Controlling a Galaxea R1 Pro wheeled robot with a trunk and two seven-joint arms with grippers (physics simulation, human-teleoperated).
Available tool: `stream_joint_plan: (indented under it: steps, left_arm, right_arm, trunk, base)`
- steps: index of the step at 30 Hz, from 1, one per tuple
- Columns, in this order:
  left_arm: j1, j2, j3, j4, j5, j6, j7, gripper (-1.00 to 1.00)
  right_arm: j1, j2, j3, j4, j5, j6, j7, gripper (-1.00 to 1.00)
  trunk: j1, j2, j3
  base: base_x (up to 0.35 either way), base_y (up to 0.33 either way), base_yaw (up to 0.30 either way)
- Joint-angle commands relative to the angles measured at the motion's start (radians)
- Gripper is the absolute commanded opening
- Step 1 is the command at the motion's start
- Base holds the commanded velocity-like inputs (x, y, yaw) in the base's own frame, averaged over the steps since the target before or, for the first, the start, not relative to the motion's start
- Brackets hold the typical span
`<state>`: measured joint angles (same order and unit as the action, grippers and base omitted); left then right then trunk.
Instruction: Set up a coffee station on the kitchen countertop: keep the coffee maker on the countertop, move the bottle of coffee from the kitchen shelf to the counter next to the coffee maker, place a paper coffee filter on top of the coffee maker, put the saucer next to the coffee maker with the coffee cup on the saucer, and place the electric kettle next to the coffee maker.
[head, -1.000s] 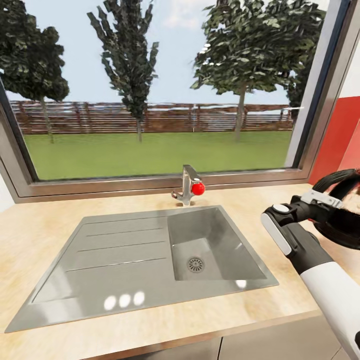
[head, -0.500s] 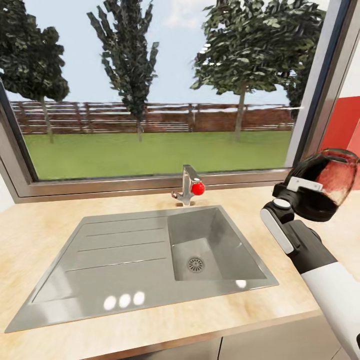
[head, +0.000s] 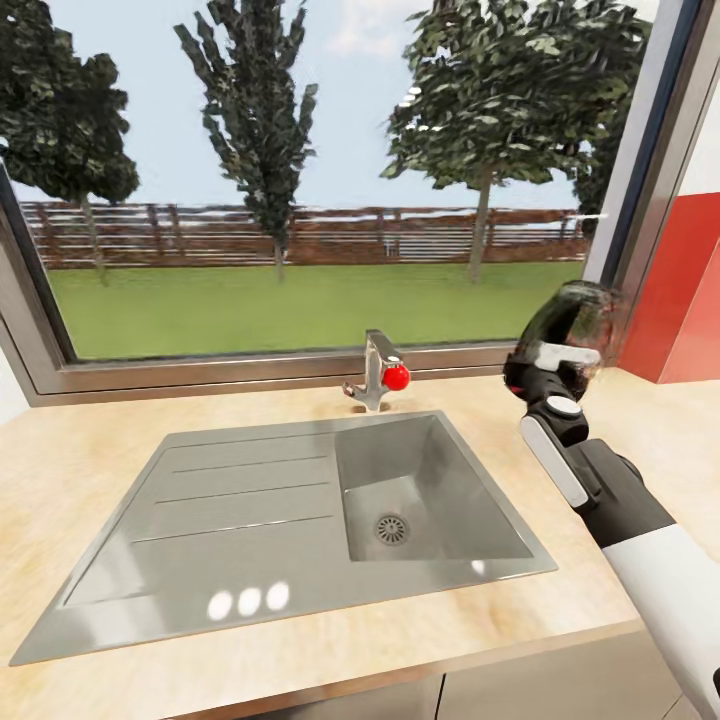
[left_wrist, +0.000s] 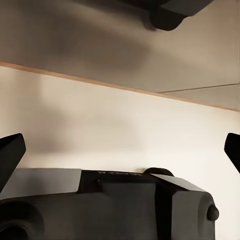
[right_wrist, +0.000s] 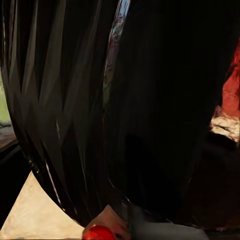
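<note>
The electric kettle (head: 570, 320), a smoky see-through jug, hangs tilted above the kitchen countertop (head: 70, 470), to the right of the sink. My right gripper (head: 548, 368) is shut on it from below, at the end of the white and black arm. Up close in the right wrist view, the kettle's dark body (right_wrist: 125, 100) is crossed by streaky reflections, with its small red switch (right_wrist: 97, 233) at the edge. My left gripper (left_wrist: 121, 152) is open, its two black fingertips (left_wrist: 10, 155) far apart with nothing between them, over a pale surface and a black part of the robot.
A steel sink (head: 250, 520) with a draining board is set in the worktop, with a tap (head: 375, 372) and a red knob behind it. A large window runs along the back. A red wall panel (head: 690, 300) stands at the right. Grey cabinet fronts lie below the front edge.
My right arm has swung the kettle left and up, from the view's right edge to above the counter beside the sink, turning it as it went. The camera has stayed still.
</note>
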<state>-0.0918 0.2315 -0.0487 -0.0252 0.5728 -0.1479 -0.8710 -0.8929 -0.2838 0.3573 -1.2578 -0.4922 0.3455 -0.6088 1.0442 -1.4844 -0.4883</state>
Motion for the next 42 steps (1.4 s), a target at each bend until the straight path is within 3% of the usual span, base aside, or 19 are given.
stream_joint_plan:
  steps: [1, 5, 13, 22, 26, 32, 42]
  left_arm:
    - [0.000, 0.000, -0.005, 0.001, 0.002, -0.007, -0.002, 1.00]
    - [0.000, 0.000, -0.005, 0.001, 0.002, -0.007, -0.002, 1.00]
    - [-0.001, 0.000, -0.005, 0.001, 0.002, -0.007, -0.002, 1.00]
    - [-0.001, 0.000, -0.005, 0.001, 0.002, -0.007, -0.002, 1.00]
    - [-0.001, 0.000, -0.005, 0.001, 0.003, -0.007, -0.001, 1.00]
    - [-0.001, 0.000, -0.005, 0.001, 0.002, -0.007, -0.001, 1.00]
    - [-0.001, 0.000, -0.005, 0.001, 0.002, -0.007, -0.002, 1.00]
  right_arm:
    - [-0.001, -0.002, 0.002, -0.001, 0.003, 0.007, 0.008, -1.00]
    - [-0.001, -0.002, 0.002, -0.002, 0.003, 0.007, 0.078, -1.00]
    - [0.000, -0.031, 0.002, 0.000, 0.004, 0.007, 0.227, -1.00]
    - [0.006, -0.048, 0.002, 0.003, 0.005, 0.006, 0.337, -1.00]
    - [0.007, -0.056, 0.002, 0.004, 0.027, 0.006, 0.404, -1.00]
    - [0.008, -0.059, 0.002, 0.003, 0.065, 0.007, 0.429, -1.00]
    - [0.008, -0.060, 0.002, 0.003, 0.075, 0.009, 0.443, -1.00]
  trunk:
    - [0.000, -0.001, -0.001]
    - [0.000, -0.001, -0.001]
    - [0.000, -0.001, -0.001]
    - [0.000, -0.001, -0.001]
    - [0.000, -0.001, -0.001]
    - [0.000, -0.001, -0.001]
    - [0.000, -0.001, -0.001]
  base:
    - [0.000, 0.000, 0.000]
    - [0.000, 0.000, 0.000]
    - [0.000, 0.000, 0.000]
    - [0.000, 0.000, 0.000]
    - [0.000, 0.000, 0.000]
    - [0.000, 0.000, 0.000]
    - [-0.191, 0.000, 0.000]
